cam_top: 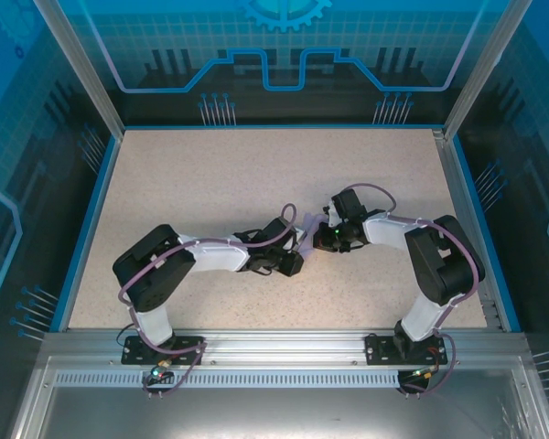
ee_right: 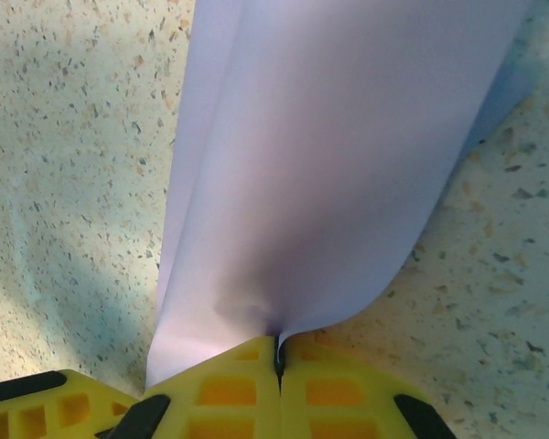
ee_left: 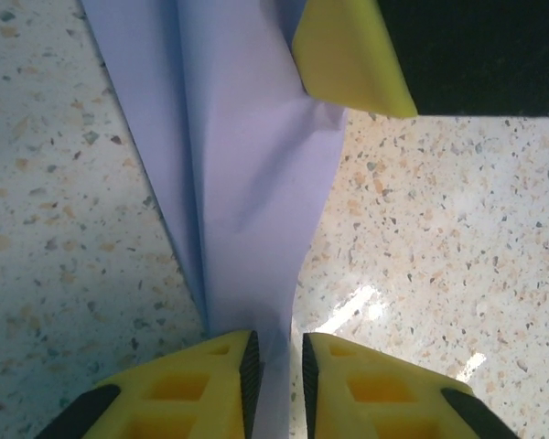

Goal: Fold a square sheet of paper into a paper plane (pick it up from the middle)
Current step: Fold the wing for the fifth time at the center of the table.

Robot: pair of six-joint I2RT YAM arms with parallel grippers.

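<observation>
Bending the left arm [cam_top: 210, 254] at the elbow and reaching from the near-left edge of the surface [cam_top: 210, 174] toward its middle, wrist low. Mirroring that with the right arm [cam_top: 398, 229] from the near-right edge, nearly meeting nose to nose just on the near side of the surface's middle. Holding the left jaws slightly apart, a narrow end of the lavender sheet of paper [ee_left: 229, 165] passing loosely between the fingers [ee_left: 242, 366]. Pinching the right jaws fully together on the sheet's side edge, puckering it there. Spanning the gap between the two wrists at the surface's middle, long axis and lengthwise creases running roughly front to back. Hiding most of the sheet under the wrists in the overhead view, cutting off its far end in both wrist views, and leaving unclear whether it is resting on the surface or lifted.
</observation>
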